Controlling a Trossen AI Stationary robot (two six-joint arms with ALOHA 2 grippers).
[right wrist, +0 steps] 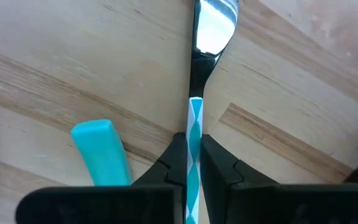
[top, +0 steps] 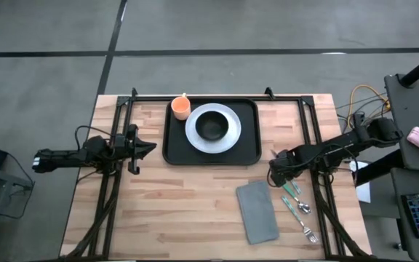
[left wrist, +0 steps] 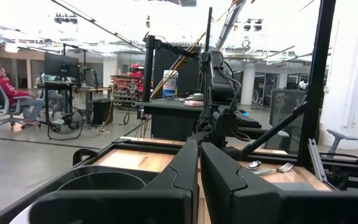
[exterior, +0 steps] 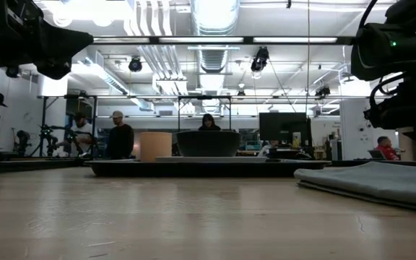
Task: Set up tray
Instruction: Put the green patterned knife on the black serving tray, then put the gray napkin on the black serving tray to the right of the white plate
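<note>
The black tray (top: 247, 149) lies at the table's far middle. It carries a white plate (top: 228, 138) with a black bowl (top: 211, 126) and an orange cup (top: 180, 108). In the low view the tray (exterior: 121, 168) shows edge-on. My right gripper (top: 273, 173) is right of the tray's near right corner, shut on a utensil with a teal-and-white handle. A second teal handle (right wrist: 101, 152) lies on the wood beside it. More cutlery (top: 302, 209) lies near the right edge. My left gripper (top: 148, 148) waits shut, left of the tray, touching nothing. My right gripper (right wrist: 193, 140) pinches the utensil's teal-and-white patterned handle (right wrist: 195, 115) between its two fingers. The fingers lie along the handle. The shiny metal head (right wrist: 215, 25) points away past the fingertips over the wood. Whether the head rests on the table, I cannot tell.
A grey folded napkin (top: 257, 212) lies on the table near the front, right of the middle; it shows in the low view as a flat napkin (exterior: 374, 180). A fork (top: 309, 234) lies beside it. Black frame rails run along both table sides. People stand in the room behind.
</note>
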